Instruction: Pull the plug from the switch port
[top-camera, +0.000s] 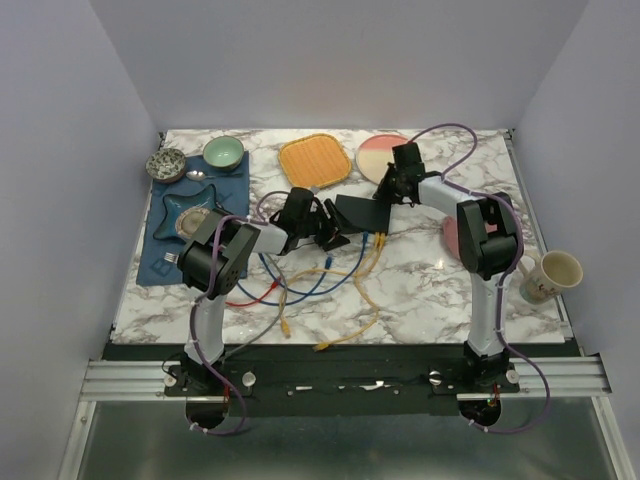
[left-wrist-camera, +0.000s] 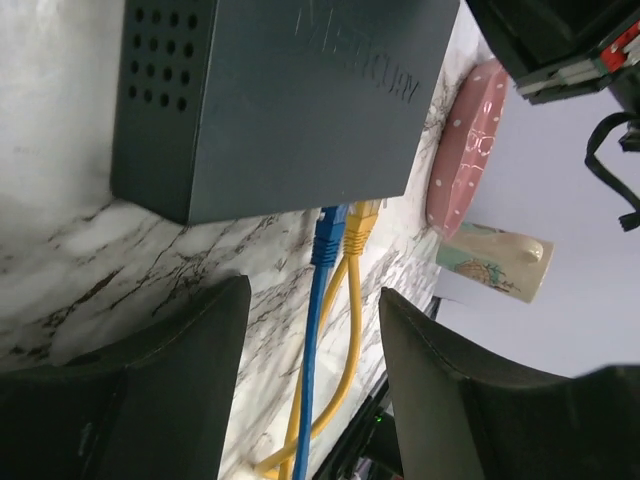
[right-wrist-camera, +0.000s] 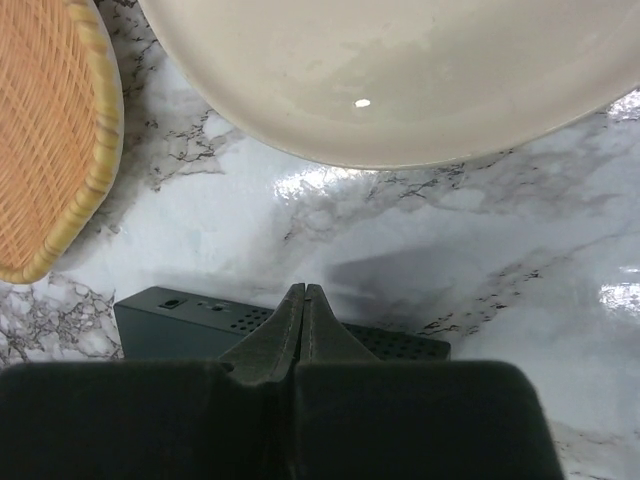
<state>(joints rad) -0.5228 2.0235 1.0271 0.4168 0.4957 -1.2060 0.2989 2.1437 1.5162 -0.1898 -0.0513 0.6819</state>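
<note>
Switch (top-camera: 360, 212): dark grey box, middle of the tabletop (top-camera: 440, 290), near the orange mat (top-camera: 315, 160). Blue plug (left-wrist-camera: 328, 222) and yellow plug (left-wrist-camera: 364, 218): side by side, seated in its edge. Left tool (left-wrist-camera: 315, 310): released, fingers just left of both cables, short of the plugs. Right tool (right-wrist-camera: 303, 300): clenched on nothing, tips over the box's far edge.

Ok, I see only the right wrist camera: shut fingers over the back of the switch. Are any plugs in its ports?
Observer: Yes. The left wrist view shows a blue plug and a yellow plug side by side in the switch.
Operator: And the left gripper?
Observer: The left gripper is open, just left of the two cables, short of the plugs.
Operator: Anything to my right?
Observer: A mug stands upright near the right edge of the table.
</note>
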